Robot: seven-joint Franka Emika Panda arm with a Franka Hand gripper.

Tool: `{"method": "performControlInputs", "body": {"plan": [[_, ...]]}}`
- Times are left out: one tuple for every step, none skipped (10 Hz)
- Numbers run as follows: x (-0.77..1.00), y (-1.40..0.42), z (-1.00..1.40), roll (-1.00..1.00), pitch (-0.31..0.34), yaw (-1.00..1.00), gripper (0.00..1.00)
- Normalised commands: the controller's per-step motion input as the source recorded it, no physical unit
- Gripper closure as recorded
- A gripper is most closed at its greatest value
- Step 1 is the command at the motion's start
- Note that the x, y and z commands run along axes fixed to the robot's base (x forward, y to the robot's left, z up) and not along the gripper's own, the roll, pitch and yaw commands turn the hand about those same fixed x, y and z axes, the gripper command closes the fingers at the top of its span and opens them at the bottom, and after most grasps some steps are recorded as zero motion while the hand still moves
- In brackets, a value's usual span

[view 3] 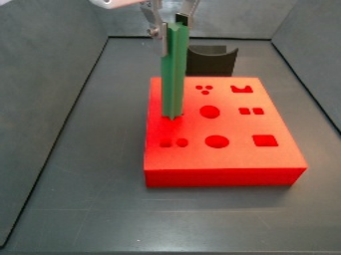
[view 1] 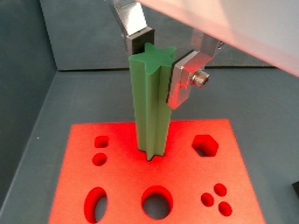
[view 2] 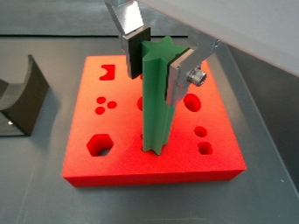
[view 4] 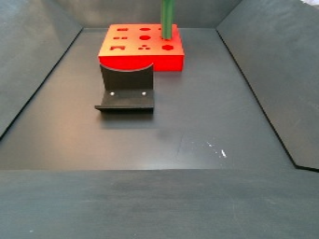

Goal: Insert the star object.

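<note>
Fingers of the gripper are clamped on the top of the star object, held upright over the red block. On the table the block is set, with the fixture just beside it. The bar's lower end is seen at a hole in the block's top.

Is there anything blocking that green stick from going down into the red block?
Nothing visible does. The gripper holds the star object upright by its top, jaws closed on it, and its lower end already meets the red block at a hole in both wrist views. The dark fixture stands off to the side.
</note>
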Motion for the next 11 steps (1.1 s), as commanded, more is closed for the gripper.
{"method": "performControlInputs", "body": {"plan": [[0.00, -0.06, -0.15, 0.00, -0.069, -0.31, 1.00], [0.05, -0.01, -0.19, 0.03, -0.047, -0.29, 1.00], [0.23, 0.00, -0.31, 0.06, 0.000, -0.23, 1.00], [0.54, 0.00, -0.63, 0.05, -0.051, -0.25, 1.00], [0.70, 0.02, -0.74, 0.11, -0.056, -0.27, 1.00], [0.71, 0.18, -0.71, 0.13, -0.050, -0.37, 1.00], [0.40, 0.11, -0.68, 0.18, -0.011, -0.31, 1.00], [0.02, 0.01, -0.77, 0.20, 0.000, -0.20, 1.00], [-0.07, 0.02, -0.94, 0.16, 0.000, -0.19, 1.00], [-0.43, 0.10, -0.93, 0.10, 0.000, -0.10, 1.00], [-0.29, 0.00, -0.55, 0.07, 0.000, -0.15, 1.00]]}}
